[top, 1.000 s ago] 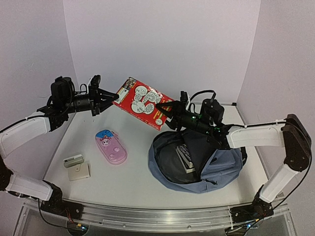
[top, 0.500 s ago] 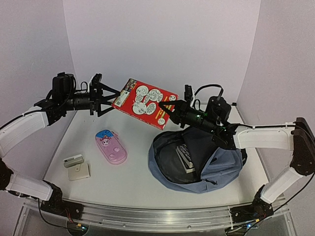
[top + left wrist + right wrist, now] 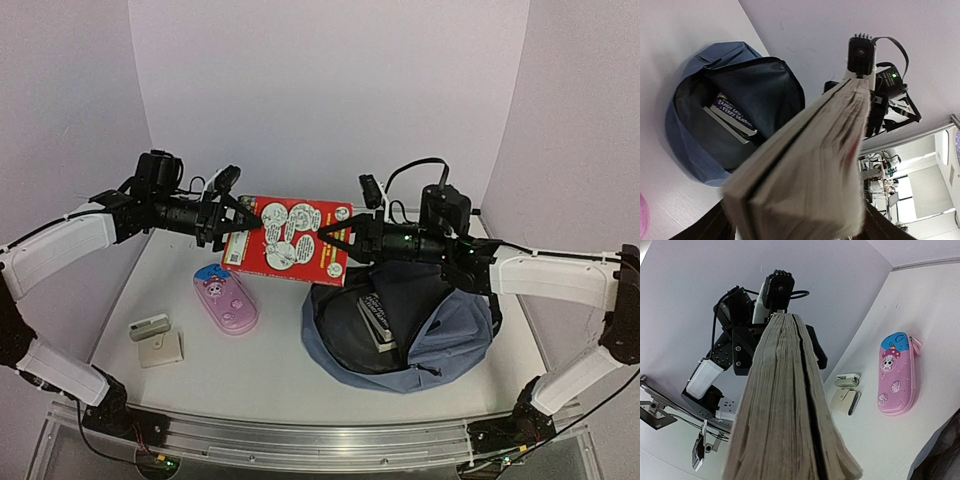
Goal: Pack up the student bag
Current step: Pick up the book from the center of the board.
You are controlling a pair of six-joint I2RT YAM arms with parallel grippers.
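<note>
The student bag (image 3: 440, 345) lies open at the right of the table, with a dark book (image 3: 377, 318) inside it; the left wrist view shows the bag (image 3: 685, 115) too. A red book with cartoon pictures (image 3: 290, 240) hangs in the air left of the bag's mouth. My right gripper (image 3: 335, 240) is shut on its right edge. My left gripper (image 3: 236, 226) stands open, its fingers spread above and below the book's left edge. Both wrist views are filled by the book's page edges (image 3: 785, 405), which hide the fingertips.
A pink cartoon pencil case (image 3: 226, 300) lies on the table under the red book's left end. A cream wallet (image 3: 160, 350) and a small white stapler-like item (image 3: 148, 326) sit near the left front. Walls close in the back and sides.
My left gripper let go of the red book, opened and came back round its left edge. My right gripper shut on the book, which swung lower and more level.
</note>
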